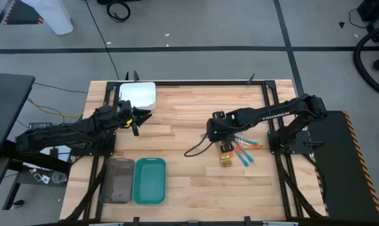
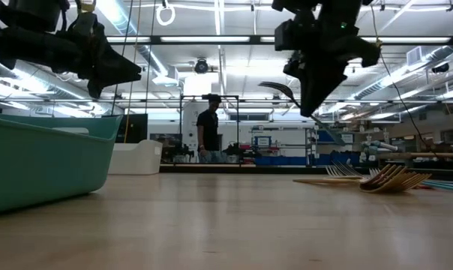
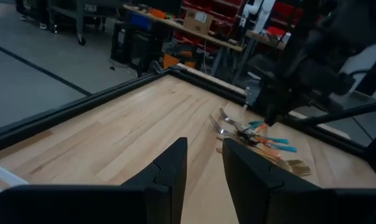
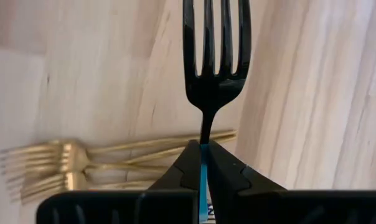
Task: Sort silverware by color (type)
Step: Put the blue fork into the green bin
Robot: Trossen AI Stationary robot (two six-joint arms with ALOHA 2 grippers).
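A teal tray (image 2: 46,161) fills the near left corner of the low view, resting on a light wooden table (image 1: 189,135). Seen from above, this teal tray sits at the table's front left, with a grey tray (image 1: 118,181) touching its left side and a white tray (image 1: 138,95) well apart at the back left corner.

The left arm reaches in from the left side of the table, and the left gripper (image 1: 137,119) hangs in the air just in front of the white tray. Its two fingers stand a little apart with nothing between them.

The right arm stretches from the right edge toward the table's middle. The right gripper (image 4: 203,163) is clamped on the thin neck of a teal-blue-handled fork (image 4: 215,59), whose tines point away from the fingers. The fork is lifted clear of the wood.

Directly below and just beside that gripper, right of the table's centre, lies the remaining silverware: a bundle of gold forks (image 4: 70,165) side by side, with teal-blue (image 1: 245,157) and orange pieces (image 1: 252,144) fanned out next to them.
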